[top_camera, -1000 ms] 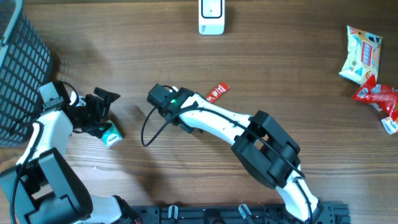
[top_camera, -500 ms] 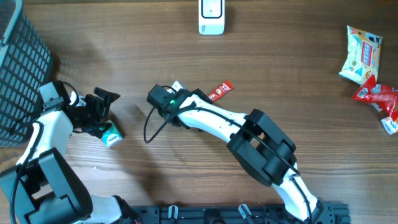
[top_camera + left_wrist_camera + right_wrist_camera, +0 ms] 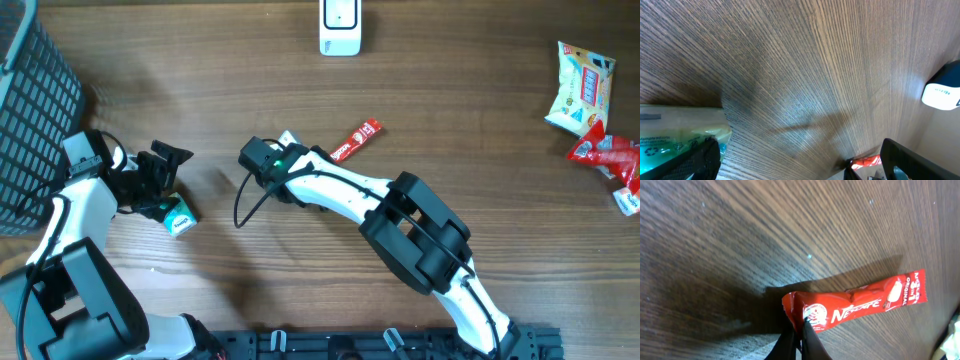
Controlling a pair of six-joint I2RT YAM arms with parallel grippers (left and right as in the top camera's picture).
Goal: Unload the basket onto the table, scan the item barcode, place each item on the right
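From overhead, the right tool (image 3: 328, 157) is pinching the 7 o'clock end of the red Nescafe sachet (image 3: 357, 139), which is lying on the worktop (image 3: 480, 90) near centre, with the white scanner (image 3: 340, 25) sitting well apart at 12 o'clock. In the left wrist view the left tool (image 3: 805, 167) is standing wide and empty beside a green-and-white packet (image 3: 680, 135) at 8 o'clock, offering no support. In the right wrist view the closed tips are biting only the sachet's edge at 6 o'clock, so the limp sachet is probably risking slipping free or drooping, keeping its unseen barcode turned from the scanner.
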